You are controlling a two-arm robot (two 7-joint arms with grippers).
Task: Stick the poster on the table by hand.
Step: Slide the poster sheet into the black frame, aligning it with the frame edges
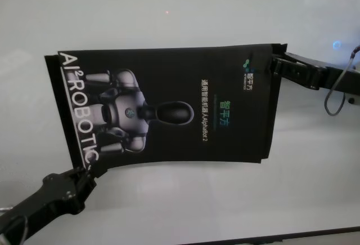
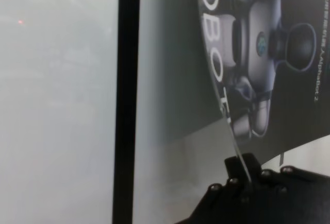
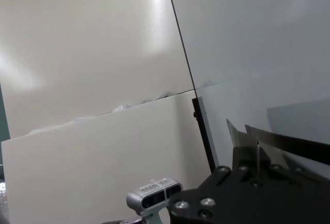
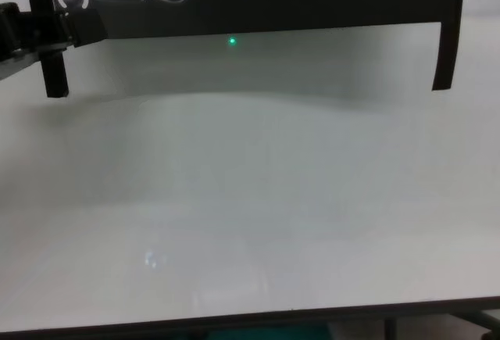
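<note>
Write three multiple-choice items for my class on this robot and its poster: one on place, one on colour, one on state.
1. Where does the left gripper hold the poster?
A. at its near left corner
B. at its far right corner
C. at its middle

2. What colour is the poster's background?
A. white
B. black
C. red

3. How is the poster now?
A. lying flat, stuck to the table
B. rolled into a tube
C. held up above the table between two grippers

Answers:
1. A, since the head view shows the left arm reaching that corner by the white lettering, while the right gripper pinches the far right corner.
2. B, since the sheet is black around the grey robot image.
3. C, since the chest view shows its lower edge hanging clear, with a shadow on the table beneath.
</note>
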